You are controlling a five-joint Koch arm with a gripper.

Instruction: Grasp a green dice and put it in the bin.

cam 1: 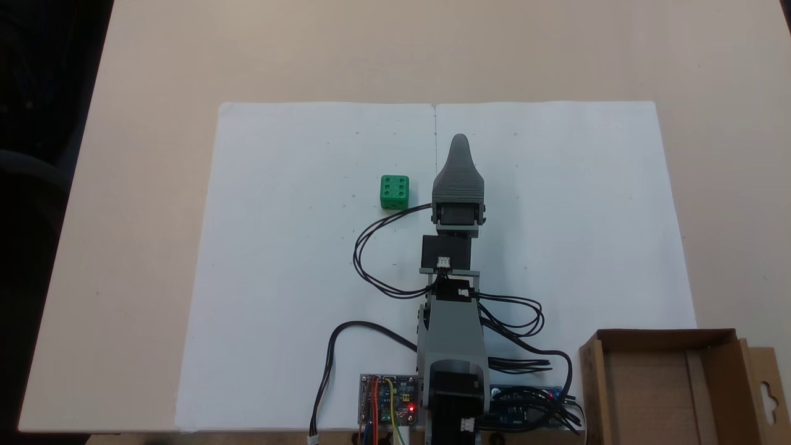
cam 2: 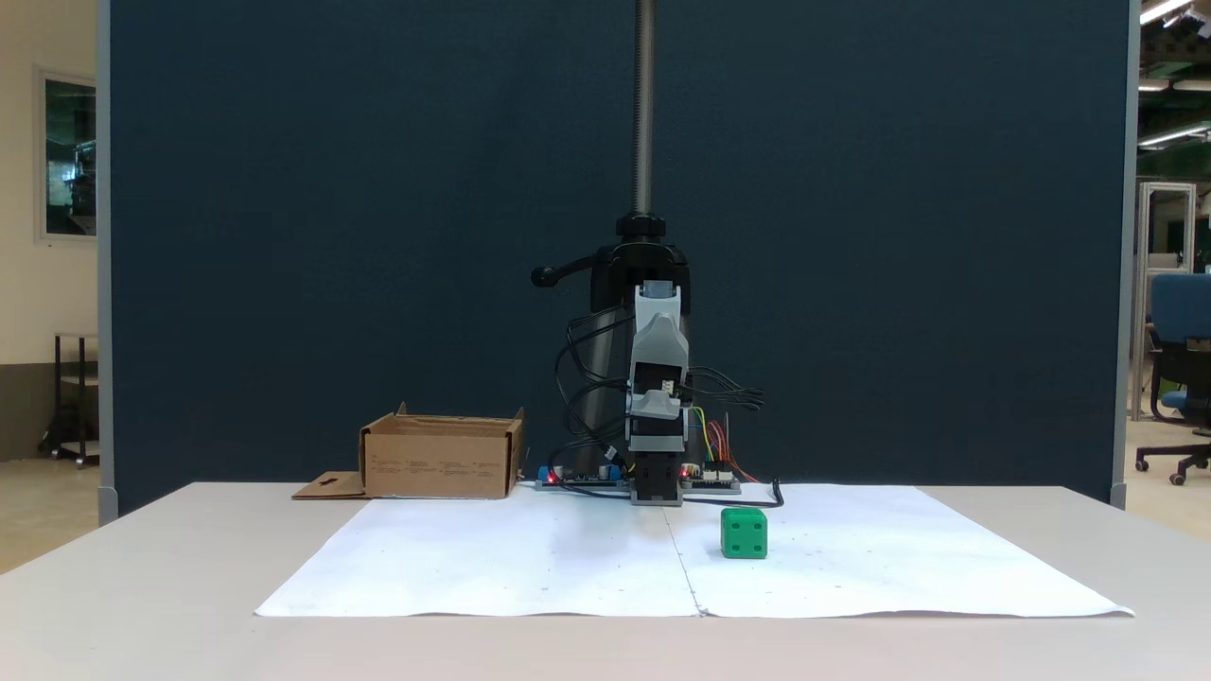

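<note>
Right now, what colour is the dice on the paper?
Bright green dice, clearest in a fixed view from above.

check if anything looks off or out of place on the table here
Nothing stands out. The green dice sits flat and intact on the white paper, apart from the arm. The bin stands upright at the table corner, its flap folded out. The gripper is raised above the paper, holding nothing visible.

The bin runs off the bottom edge.
</note>
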